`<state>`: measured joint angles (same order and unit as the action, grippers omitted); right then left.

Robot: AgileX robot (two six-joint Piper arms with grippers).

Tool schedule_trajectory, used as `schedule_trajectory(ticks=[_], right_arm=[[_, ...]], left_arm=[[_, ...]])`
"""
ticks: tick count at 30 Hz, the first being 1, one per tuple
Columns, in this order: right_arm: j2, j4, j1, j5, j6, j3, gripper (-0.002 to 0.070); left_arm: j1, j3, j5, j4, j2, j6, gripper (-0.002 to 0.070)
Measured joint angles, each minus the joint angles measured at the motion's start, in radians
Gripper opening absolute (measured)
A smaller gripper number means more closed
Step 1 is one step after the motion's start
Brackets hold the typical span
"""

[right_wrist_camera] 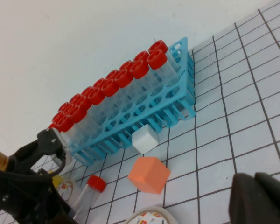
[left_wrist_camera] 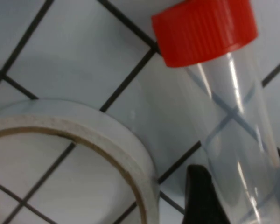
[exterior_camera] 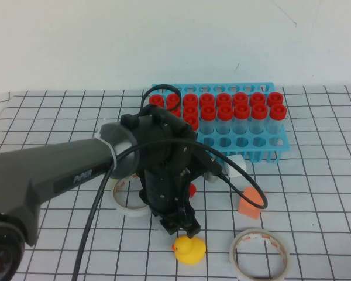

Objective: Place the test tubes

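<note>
Clear red-capped tube (left_wrist_camera: 233, 140) by left end effector (exterior_camera: 186, 227), right end effector (right_wrist_camera: 261, 198) closed, apart

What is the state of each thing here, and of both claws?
Rack: upright, back rows filled, front holes empty.
Racked tubes: upright, capped.
Loose test tube: capped, lying on its side beside a tape roll.
Duck: upright.
Left claw: pointing down at the loose test tube, near the duck.
Right claw: shut, apart from the rack, outside the high view.

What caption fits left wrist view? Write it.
Left gripper over a capped test tube beside tape roll; right gripper shut, off right.
</note>
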<state>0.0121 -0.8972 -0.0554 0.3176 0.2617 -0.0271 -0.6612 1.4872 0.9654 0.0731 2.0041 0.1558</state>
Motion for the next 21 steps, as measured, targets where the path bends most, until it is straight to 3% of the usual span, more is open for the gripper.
schedule_trajectory(ticks=[8, 12, 21], right_arm=[[0.0, 0.0, 0.0, 0.0, 0.002, 0.0, -0.0001], [0.0, 0.0, 0.0, 0.0, 0.002, 0.0, -0.0001], [0.0, 0.0, 0.0, 0.0, 0.002, 0.0, -0.0001]], left_arm=[[0.0, 0.009, 0.013, 0.0, 0.012, -0.011, 0.0333], [-0.002, 0.009, 0.014, -0.011, 0.012, -0.011, 0.0207], [-0.004, -0.013, 0.006, -0.003, -0.047, -0.027, 0.0211]])
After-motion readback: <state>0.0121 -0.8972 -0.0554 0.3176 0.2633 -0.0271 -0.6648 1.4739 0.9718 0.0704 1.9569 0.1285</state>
